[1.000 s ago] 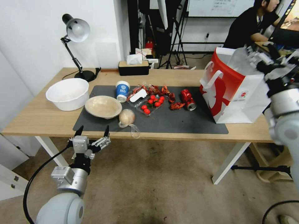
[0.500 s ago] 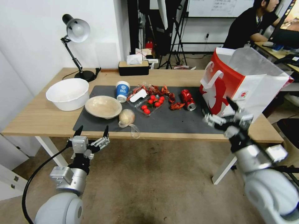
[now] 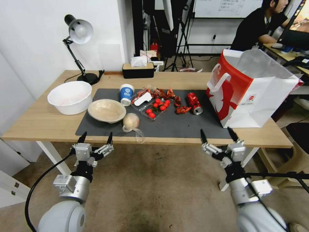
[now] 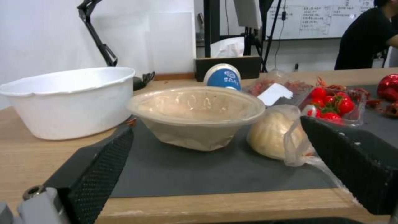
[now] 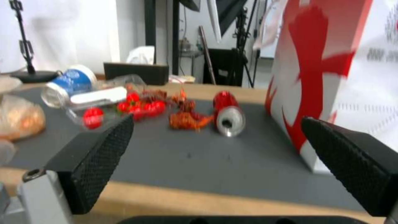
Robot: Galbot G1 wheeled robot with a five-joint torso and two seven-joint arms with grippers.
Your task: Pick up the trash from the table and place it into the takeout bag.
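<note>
On the dark mat of the table (image 3: 38, 122) lie a beige shallow bowl (image 3: 106, 110) (image 4: 195, 115), a blue-and-white paper cup (image 3: 126, 94) (image 4: 224, 77), a clear-wrapped beige ball (image 3: 131, 121) (image 4: 271, 133) and a shiny red drink can (image 3: 194, 102) (image 5: 227, 112). The red-and-white takeout bag (image 3: 248, 90) (image 5: 331, 71) stands open at the mat's right end. My left gripper (image 3: 95, 138) (image 4: 228, 161) is open at the front edge, before the bowl. My right gripper (image 3: 218, 135) (image 5: 219, 161) is open at the edge, near the bag.
A white basin (image 3: 70, 96) sits left of the mat. A desk lamp (image 3: 79, 48) and a tissue box (image 3: 138, 69) stand along the back edge. A clear tray of tomatoes (image 3: 156, 108) and red shell scraps (image 3: 182, 109) lie mid-mat.
My right arm has dropped from above the takeout bag to the table's front edge, fingers open. The left arm has stayed put.
</note>
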